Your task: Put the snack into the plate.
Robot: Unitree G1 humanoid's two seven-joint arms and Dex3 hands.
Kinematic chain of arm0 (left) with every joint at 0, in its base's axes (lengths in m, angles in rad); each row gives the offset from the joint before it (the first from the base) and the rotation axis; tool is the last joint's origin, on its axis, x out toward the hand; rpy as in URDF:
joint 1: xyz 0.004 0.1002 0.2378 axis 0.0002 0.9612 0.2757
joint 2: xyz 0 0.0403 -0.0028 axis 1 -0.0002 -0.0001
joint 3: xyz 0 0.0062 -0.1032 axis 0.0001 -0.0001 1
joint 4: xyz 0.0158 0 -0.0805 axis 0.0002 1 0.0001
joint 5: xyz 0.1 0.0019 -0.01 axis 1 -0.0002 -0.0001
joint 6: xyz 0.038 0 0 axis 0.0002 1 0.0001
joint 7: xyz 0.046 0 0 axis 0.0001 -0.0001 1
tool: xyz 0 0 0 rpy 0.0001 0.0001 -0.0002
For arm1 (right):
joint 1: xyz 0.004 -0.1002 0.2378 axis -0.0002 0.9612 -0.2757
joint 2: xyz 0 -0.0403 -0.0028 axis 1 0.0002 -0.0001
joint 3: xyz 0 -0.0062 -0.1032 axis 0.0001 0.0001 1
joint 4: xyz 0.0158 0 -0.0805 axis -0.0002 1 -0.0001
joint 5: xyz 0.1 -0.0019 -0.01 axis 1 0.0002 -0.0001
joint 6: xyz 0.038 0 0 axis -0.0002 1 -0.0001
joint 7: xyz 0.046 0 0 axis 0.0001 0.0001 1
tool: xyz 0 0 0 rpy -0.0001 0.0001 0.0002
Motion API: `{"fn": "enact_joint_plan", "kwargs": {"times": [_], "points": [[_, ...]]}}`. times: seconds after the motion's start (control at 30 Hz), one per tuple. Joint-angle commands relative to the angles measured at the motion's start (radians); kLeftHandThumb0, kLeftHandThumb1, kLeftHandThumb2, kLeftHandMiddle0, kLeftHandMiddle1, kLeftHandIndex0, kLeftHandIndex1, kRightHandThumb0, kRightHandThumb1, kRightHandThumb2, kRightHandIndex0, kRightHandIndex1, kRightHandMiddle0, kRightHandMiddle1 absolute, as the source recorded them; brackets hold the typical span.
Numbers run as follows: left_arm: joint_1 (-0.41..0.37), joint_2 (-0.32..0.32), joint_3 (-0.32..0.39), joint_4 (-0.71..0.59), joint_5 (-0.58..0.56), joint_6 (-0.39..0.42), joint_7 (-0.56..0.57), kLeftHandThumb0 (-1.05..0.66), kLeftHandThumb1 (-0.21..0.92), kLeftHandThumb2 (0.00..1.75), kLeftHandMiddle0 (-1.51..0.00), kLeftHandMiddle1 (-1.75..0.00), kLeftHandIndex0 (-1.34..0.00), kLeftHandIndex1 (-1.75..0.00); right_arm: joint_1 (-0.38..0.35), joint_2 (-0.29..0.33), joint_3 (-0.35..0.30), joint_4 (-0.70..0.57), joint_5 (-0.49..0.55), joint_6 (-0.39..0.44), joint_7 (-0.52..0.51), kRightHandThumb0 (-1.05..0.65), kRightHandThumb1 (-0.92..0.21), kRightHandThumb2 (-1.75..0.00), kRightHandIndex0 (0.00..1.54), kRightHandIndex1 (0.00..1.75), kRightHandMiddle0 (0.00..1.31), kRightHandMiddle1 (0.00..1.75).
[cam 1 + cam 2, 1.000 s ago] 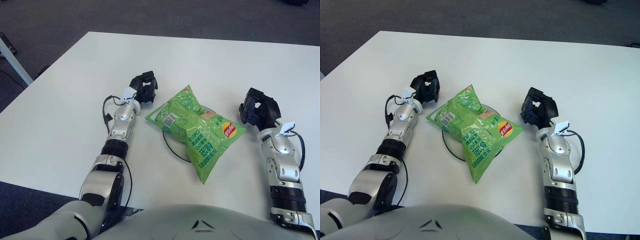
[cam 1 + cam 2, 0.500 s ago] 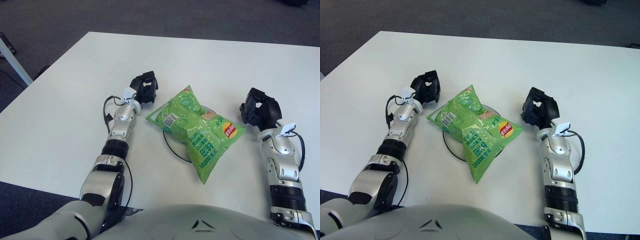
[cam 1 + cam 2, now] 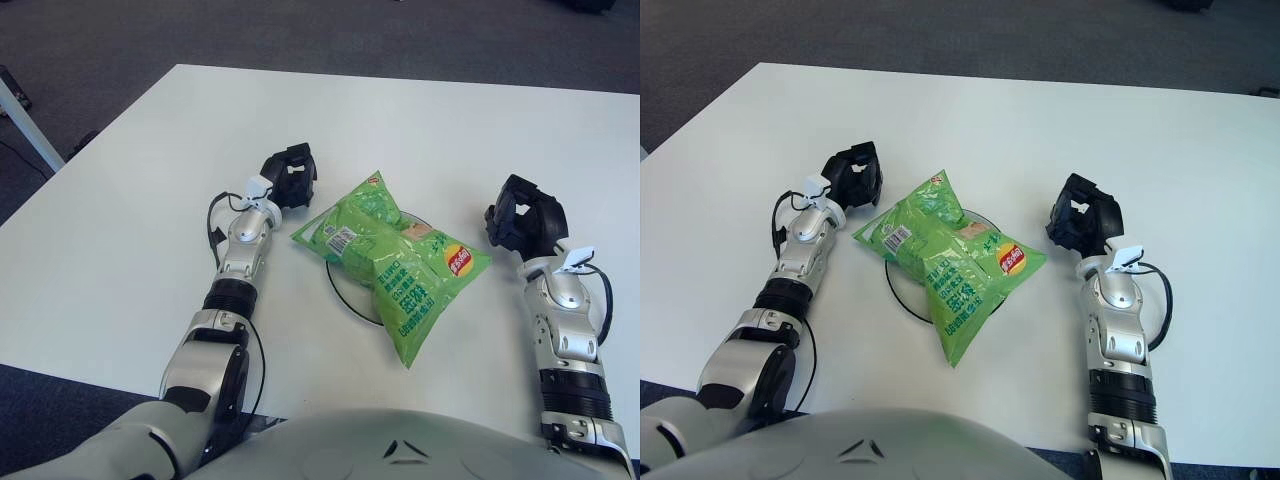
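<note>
Left eye view: green snack bag [image 3: 392, 254] flat across plate [image 3: 345, 292] on white desk [image 3: 120, 230], long axis far-left to near-right | Right eye view: left hand [image 3: 853, 176] and right hand [image 3: 1083, 220] flank bag, curled, holding nothing.

Stock on table [image 3: 140, 200]: four items

1 snack bag [image 3: 392, 258]; 1 plate [image 3: 350, 290], under the bag; 2 hands, left hand [image 3: 289, 178], right hand [image 3: 524, 218].

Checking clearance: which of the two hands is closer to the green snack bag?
The left hand, just beside the green snack bag; the right hand shows a wider gap.
</note>
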Motion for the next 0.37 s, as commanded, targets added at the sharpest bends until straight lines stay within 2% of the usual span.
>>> {"fn": "enact_joint_plan", "kwargs": {"times": [0.0,0.13,0.2,0.33], "points": [[0.119,-0.011,-0.001,0.07,0.0,0.002,-0.003,-0.39,0.67,0.91,-1.31,-1.75,-1.01,-1.75,0.074,0.12,0.0,0.113,0.036,-0.061,0.0,-0.29,-0.48,-1.13,1.28,1.75,0.97,1.75],[0.117,-0.01,-0.002,0.075,0.0,-0.001,-0.005,-0.39,0.68,0.91,-1.31,-1.75,-1.0,-1.75,0.061,0.129,-0.01,0.153,0.059,-0.117,0.015,-0.3,-0.51,-1.11,1.27,1.75,0.92,1.75],[0.115,-0.01,-0.003,0.078,0.001,-0.002,-0.005,-0.39,0.68,0.91,-1.31,-1.75,-1.0,-1.75,0.056,0.132,-0.013,0.165,0.07,-0.136,0.021,-0.39,-0.44,-1.17,1.25,1.75,0.7,1.75],[0.113,-0.009,-0.006,0.08,0.003,-0.003,-0.004,-0.4,0.69,0.9,-1.31,-1.75,-0.99,-1.75,0.052,0.14,-0.018,0.174,0.091,-0.166,0.036,-0.41,-0.48,-1.11,1.24,1.75,0.53,1.75]]}}
